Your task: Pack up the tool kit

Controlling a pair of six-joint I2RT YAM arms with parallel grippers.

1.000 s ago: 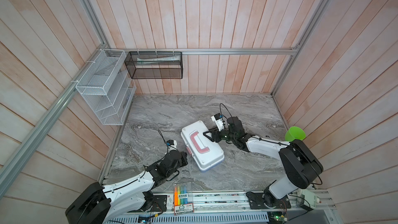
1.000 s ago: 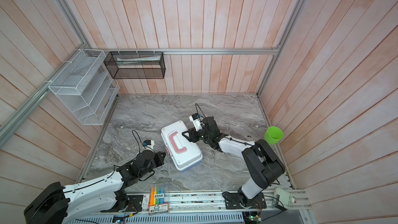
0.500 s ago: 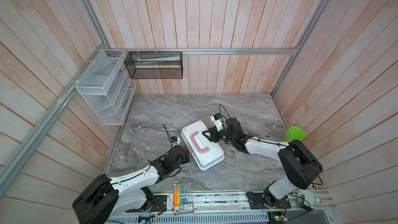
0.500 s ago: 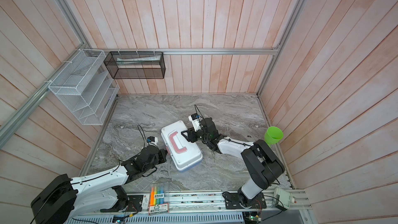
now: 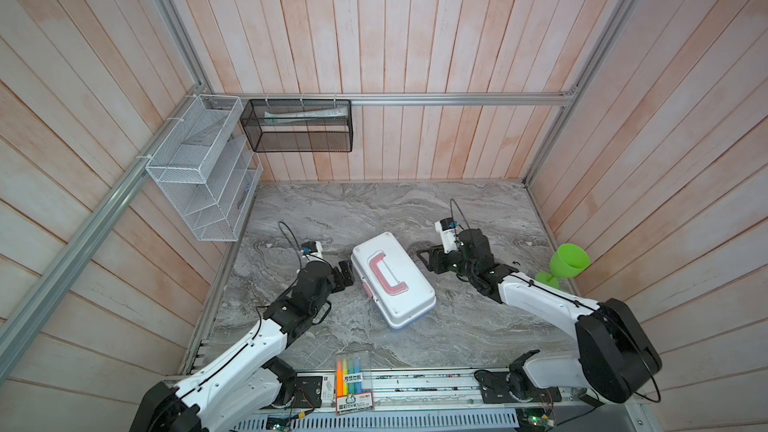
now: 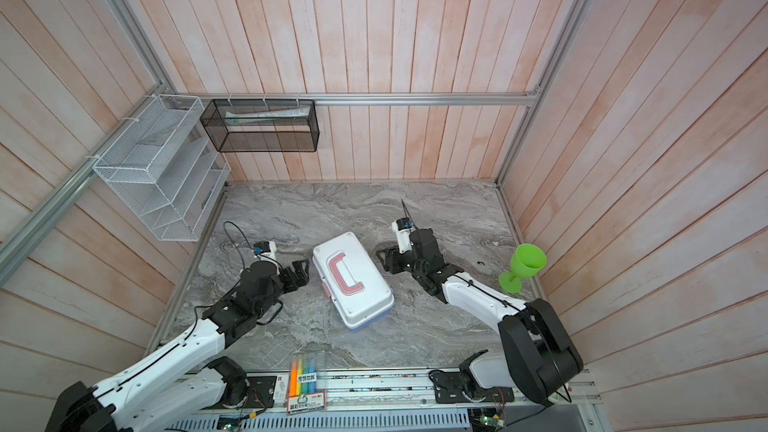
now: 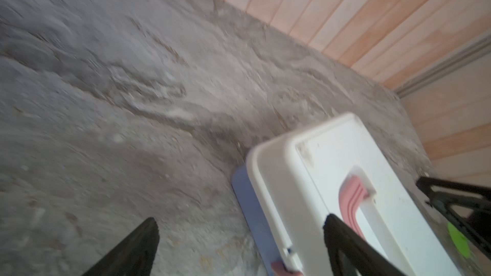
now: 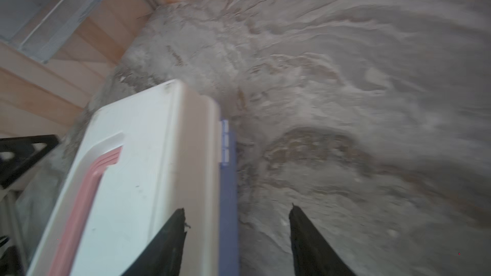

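Closed tool kit [image 5: 392, 280] lies mid-table [image 5: 374, 209] between two end effectors. Left end effector [image 5: 347, 273] just beside kit's long side, jaws spread wide, empty. Right end effector [image 5: 425, 260] near kit's opposite long side, jaws parted, empty. Left wrist view shows pink latch [image 7: 279, 266]; right wrist view shows hinge [image 8: 225, 142], unseen from above.
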